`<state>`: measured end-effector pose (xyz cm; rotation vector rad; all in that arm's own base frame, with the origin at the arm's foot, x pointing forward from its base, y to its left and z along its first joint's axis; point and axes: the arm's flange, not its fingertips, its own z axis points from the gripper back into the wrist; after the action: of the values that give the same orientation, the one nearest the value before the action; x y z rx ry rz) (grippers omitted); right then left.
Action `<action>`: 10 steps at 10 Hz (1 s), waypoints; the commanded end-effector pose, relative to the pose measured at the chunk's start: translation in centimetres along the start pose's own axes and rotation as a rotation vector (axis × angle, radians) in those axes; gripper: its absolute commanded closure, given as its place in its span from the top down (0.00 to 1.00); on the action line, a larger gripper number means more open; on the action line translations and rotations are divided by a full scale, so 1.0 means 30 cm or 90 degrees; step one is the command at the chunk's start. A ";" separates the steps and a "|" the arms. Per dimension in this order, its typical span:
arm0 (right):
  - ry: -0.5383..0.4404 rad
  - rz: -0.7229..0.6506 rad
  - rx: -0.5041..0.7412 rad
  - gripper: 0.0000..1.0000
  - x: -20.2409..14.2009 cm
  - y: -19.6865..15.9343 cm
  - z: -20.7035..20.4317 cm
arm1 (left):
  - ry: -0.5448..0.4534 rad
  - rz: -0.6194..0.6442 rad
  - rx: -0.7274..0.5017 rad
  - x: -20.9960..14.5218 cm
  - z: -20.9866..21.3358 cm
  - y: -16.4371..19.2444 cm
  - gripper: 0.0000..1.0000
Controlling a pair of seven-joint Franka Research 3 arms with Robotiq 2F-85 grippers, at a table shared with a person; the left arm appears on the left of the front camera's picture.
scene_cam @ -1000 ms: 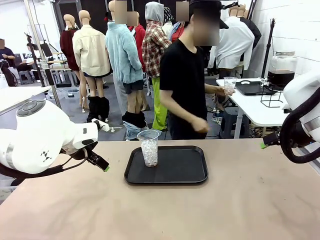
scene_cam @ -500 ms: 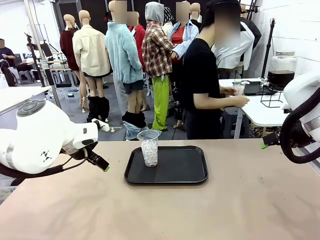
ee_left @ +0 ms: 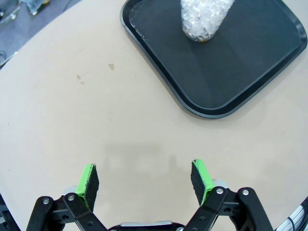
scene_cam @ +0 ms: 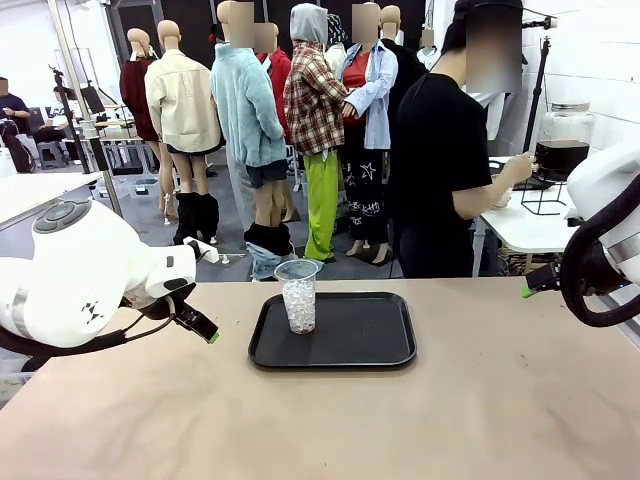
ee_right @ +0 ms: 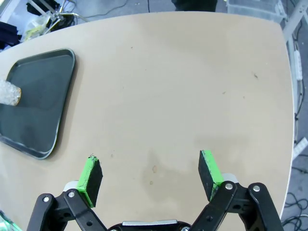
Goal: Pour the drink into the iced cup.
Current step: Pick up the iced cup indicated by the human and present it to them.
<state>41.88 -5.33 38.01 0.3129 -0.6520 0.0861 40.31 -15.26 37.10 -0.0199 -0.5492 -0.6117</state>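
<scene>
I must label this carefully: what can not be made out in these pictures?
- Front view: what the person's hand does at the white table is too small to tell.
- Left wrist view: iced cup, rim cut off by the top edge.
- Right wrist view: same cup, cut off by the left edge.

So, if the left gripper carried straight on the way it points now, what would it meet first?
Most likely the bare table, just short of the near corner of the black tray, though depth is unclear. The open left gripper angles down at it; the iced cup stands farther on.
</scene>
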 end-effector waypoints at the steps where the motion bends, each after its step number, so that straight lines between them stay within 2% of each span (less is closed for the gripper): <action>1: -0.007 0.005 0.003 1.00 -0.004 0.002 -0.002 | -0.001 0.003 0.000 -0.002 0.002 0.005 1.00; 10: -0.007 0.005 0.003 1.00 -0.004 0.002 -0.002 | -0.001 0.003 0.000 -0.002 0.002 0.005 1.00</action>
<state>41.88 -5.33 38.01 0.3129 -0.6520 0.0861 40.31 -15.26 37.10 -0.0199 -0.5492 -0.6117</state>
